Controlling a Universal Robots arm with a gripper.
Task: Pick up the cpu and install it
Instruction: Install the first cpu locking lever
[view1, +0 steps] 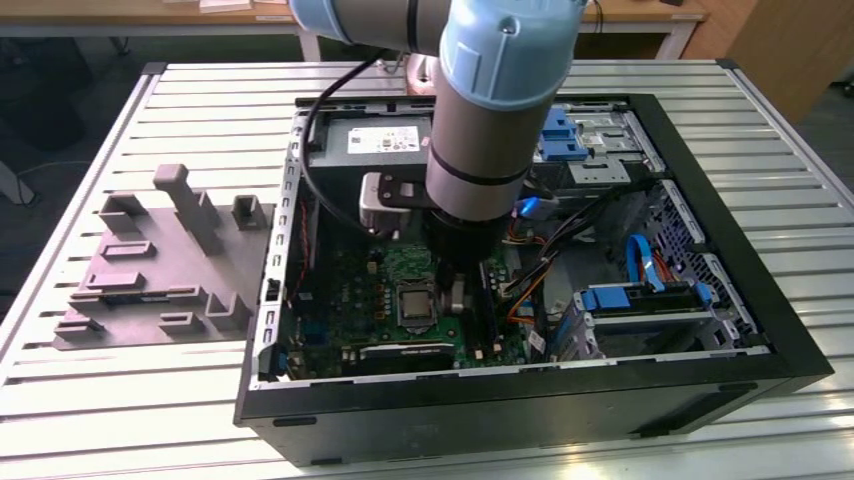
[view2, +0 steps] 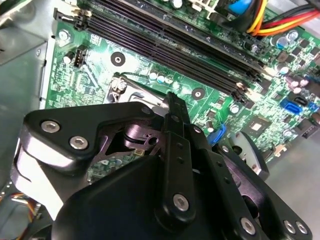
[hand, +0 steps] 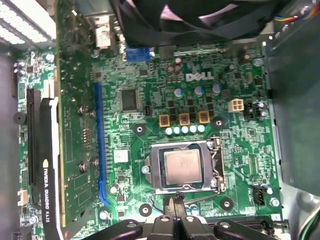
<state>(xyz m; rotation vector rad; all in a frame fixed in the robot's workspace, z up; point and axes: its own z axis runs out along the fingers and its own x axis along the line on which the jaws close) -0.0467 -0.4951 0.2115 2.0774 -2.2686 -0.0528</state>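
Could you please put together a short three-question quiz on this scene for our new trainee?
1. True or false: the small silvery-grey square cpu lies on the grey plastic tray.
2. In the first wrist view, the cpu sits in: A) the metal-framed socket of the green motherboard; B) a memory slot; C) the black fan.
3. On which side of the black computer case, in the exterior view, does the tray stand?
Key: 1 false; 2 A; 3 the exterior view's left.
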